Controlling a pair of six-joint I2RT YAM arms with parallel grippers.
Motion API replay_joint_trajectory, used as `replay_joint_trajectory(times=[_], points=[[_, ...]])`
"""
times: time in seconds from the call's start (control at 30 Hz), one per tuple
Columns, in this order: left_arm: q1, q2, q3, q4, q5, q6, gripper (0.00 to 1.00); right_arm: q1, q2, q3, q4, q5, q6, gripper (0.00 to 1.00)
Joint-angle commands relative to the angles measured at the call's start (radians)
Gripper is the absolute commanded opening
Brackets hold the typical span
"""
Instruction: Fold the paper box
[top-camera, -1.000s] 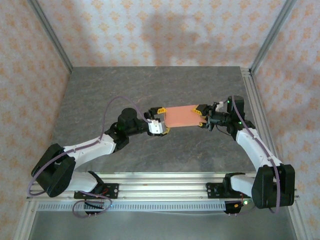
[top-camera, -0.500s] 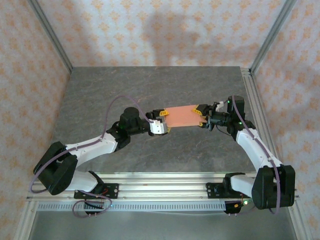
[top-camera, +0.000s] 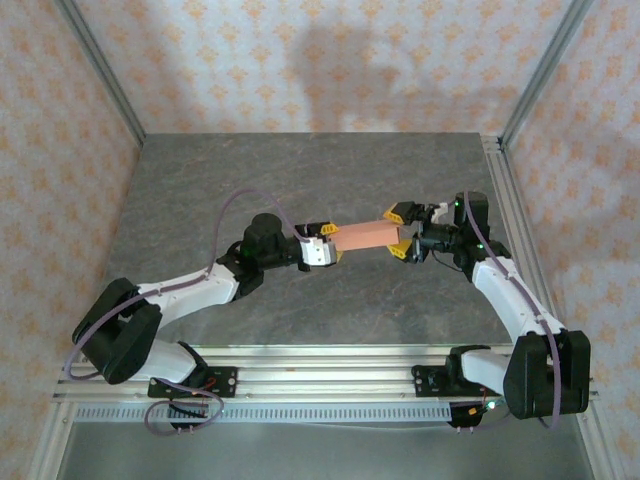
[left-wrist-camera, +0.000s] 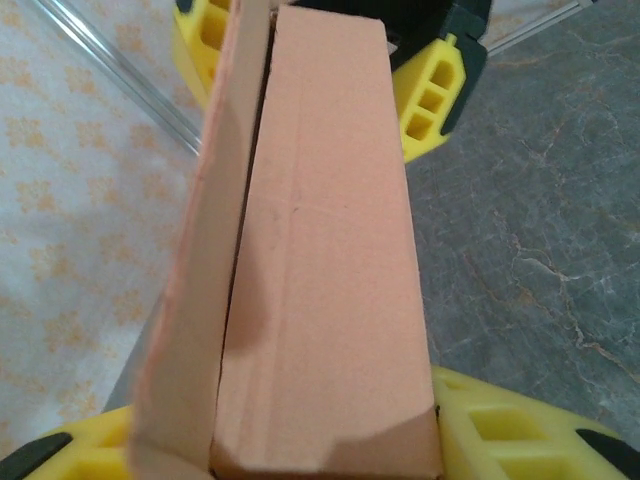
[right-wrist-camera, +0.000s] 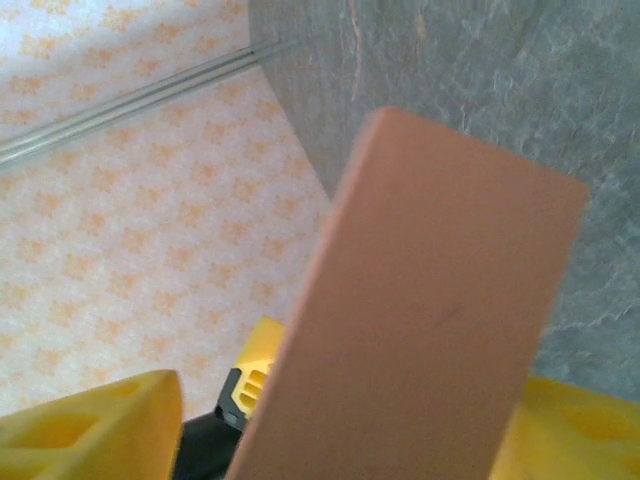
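Paper box (top-camera: 362, 238): folded to a narrow salmon bar, lying L-R over mid bench (top-camera: 300, 170), btwn both arms. In left wrist view one long flap (left-wrist-camera: 190, 290) stands a bit off the body. Left end effector (top-camera: 328, 243) clamps its left end, pads on both sides. Right end effector (top-camera: 400, 231) spread wide, straddling the right end w/o gripping.

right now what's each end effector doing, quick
Left end effector: closed on one end of the paper box.
Right end effector: open, straddling the other end without clamping it.
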Motion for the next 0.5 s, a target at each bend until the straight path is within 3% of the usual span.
replay_joint_trajectory(times=[0.0, 0.23, 0.47], points=[[0.009, 0.013, 0.036, 0.001, -0.015, -0.07, 0.48, -0.031, -0.041, 0.016, -0.02, 0.113, -0.063, 0.85], [0.024, 0.019, 0.014, -0.033, -0.011, -0.186, 0.47, -0.091, -0.065, 0.078, -0.224, 0.313, -0.349, 0.88], [0.031, 0.049, 0.018, -0.14, 0.023, -0.268, 0.47, -0.09, -0.098, 0.116, -0.258, 0.585, -0.687, 0.84]])
